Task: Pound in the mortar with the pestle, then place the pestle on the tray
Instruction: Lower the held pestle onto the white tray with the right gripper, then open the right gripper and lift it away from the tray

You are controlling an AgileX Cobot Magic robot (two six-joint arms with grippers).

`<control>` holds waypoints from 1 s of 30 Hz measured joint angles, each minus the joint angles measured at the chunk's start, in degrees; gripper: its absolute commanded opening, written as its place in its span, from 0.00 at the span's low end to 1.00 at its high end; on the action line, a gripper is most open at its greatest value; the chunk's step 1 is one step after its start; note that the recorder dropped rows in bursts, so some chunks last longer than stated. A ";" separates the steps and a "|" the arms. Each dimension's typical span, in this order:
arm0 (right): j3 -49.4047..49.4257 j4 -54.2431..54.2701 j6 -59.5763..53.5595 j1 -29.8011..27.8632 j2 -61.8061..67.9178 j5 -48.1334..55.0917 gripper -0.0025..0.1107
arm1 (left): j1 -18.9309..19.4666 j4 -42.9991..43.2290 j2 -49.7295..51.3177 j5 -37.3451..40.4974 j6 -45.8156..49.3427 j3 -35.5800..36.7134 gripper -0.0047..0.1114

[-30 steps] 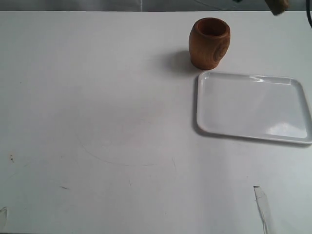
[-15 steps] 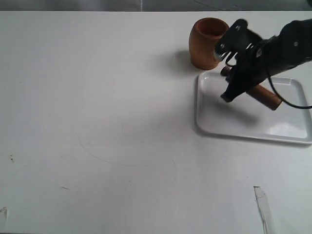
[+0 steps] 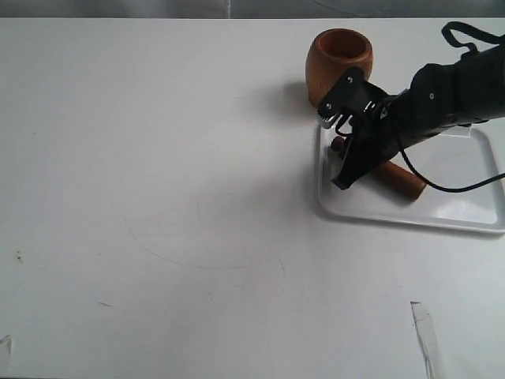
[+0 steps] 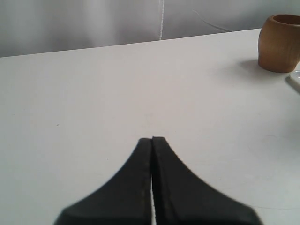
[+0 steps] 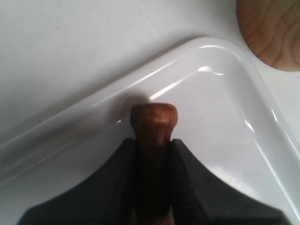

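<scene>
The light brown wooden mortar (image 3: pixel 339 67) stands upright at the back of the table, just behind the white tray's (image 3: pixel 465 201) left corner. My right gripper (image 3: pixel 341 150) is shut on the reddish-brown pestle (image 3: pixel 398 180), gripping its thin neck. The pestle's thick end lies low over the tray. In the right wrist view the pestle's knob (image 5: pixel 153 117) sticks out past my right gripper (image 5: pixel 153 141), above the tray (image 5: pixel 220 122) near its corner, with the mortar (image 5: pixel 272 28) beside it. My left gripper (image 4: pixel 152 139) is shut on nothing, far from the mortar (image 4: pixel 280 42).
The white table (image 3: pixel 158 158) stretches wide to the left and front of the tray. A strip of clear tape (image 3: pixel 424 328) lies near the front right edge. A black cable (image 3: pixel 465 35) loops off the right arm.
The right arm has come into view with the pestle and moved it down and left over the tray, towards the tray's left end. Mortar and tray have stayed put.
</scene>
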 measured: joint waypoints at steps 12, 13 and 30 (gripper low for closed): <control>0.11 0.45 3.17 0.00 -1.90 0.99 0.48 | 0.00 0.00 0.00 0.00 0.00 0.00 0.04; 0.22 0.45 3.27 0.00 -3.13 1.14 0.49 | 0.00 0.00 0.00 0.00 0.00 0.00 0.04; 6.94 8.29 5.70 0.00 -35.97 3.81 0.02 | 0.00 0.00 0.00 0.00 0.00 0.00 0.04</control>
